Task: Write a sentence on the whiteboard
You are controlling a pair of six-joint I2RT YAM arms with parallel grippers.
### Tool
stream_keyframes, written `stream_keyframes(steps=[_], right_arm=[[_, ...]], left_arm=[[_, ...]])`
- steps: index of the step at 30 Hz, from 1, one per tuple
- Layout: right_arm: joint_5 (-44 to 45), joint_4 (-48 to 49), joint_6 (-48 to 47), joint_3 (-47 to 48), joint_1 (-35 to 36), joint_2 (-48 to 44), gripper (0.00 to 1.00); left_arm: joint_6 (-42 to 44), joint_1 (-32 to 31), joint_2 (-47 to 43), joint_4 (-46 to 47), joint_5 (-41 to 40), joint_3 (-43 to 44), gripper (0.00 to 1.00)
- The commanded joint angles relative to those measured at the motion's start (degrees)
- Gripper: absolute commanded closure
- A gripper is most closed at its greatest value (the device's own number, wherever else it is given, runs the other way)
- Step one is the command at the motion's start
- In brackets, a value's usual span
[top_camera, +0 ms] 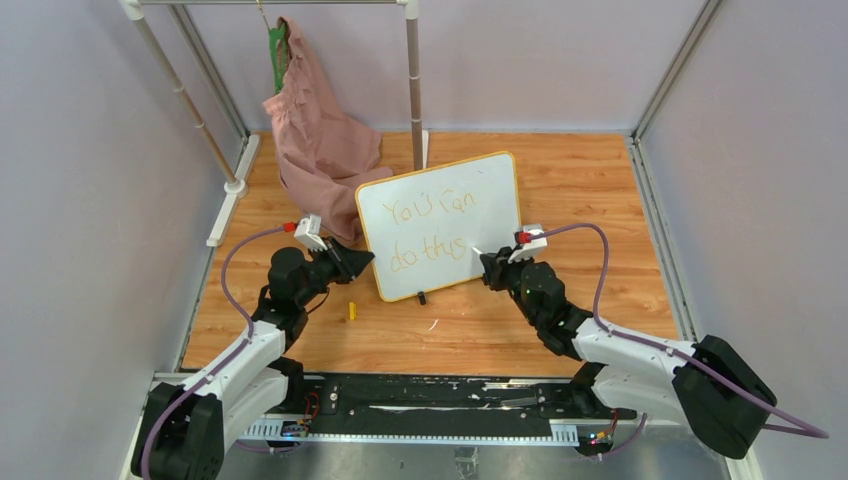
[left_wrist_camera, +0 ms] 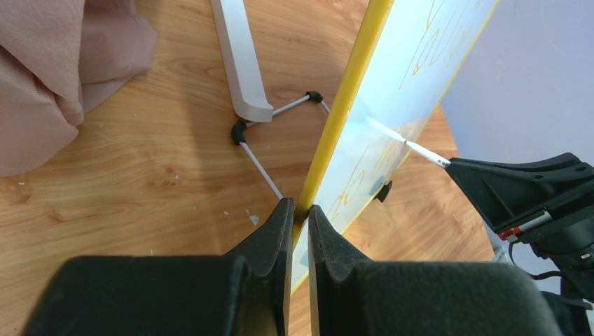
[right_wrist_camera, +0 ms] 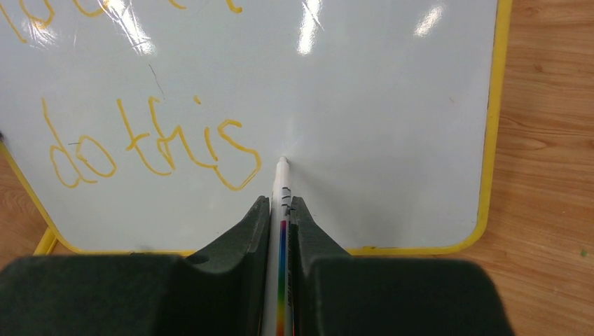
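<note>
The whiteboard [top_camera: 440, 225] stands upright mid-table, yellow-framed, on small black feet. The sentence [top_camera: 432, 232] reads "You can" over "do this" in orange-yellow; its lower line [right_wrist_camera: 150, 145] fills the right wrist view. My left gripper [top_camera: 358, 262] is shut on the board's left frame edge [left_wrist_camera: 336, 126], its pads on either side of the frame. My right gripper [top_camera: 488, 268] is shut on a white marker [right_wrist_camera: 282, 210] with a rainbow stripe. The marker's tip [right_wrist_camera: 282, 161] touches the board just right of the final "s". The left wrist view shows that marker [left_wrist_camera: 410, 143] meeting the board.
A pink cloth [top_camera: 315, 135] hangs from a rack at back left. The rack's white foot [left_wrist_camera: 242, 63] and the board's wire stand [left_wrist_camera: 259, 164] lie behind the board. A small yellow cap [top_camera: 352, 311] lies on the wood in front of the board.
</note>
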Motion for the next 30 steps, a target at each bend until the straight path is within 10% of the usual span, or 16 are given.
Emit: stream_keyframes(steps=[1, 30], right_arm=[[-0.24, 2.63, 0.70, 0.50, -1.00, 0.60, 1.00], [-0.17, 1.98, 0.77, 0.43, -1.15, 0.38, 1.00]], left_arm=[[-0.20, -0.31, -0.65, 2.78, 0.11, -0.29, 1.00], [-0.38, -0.40, -1.12, 2.78, 0.20, -0.35, 1.00]])
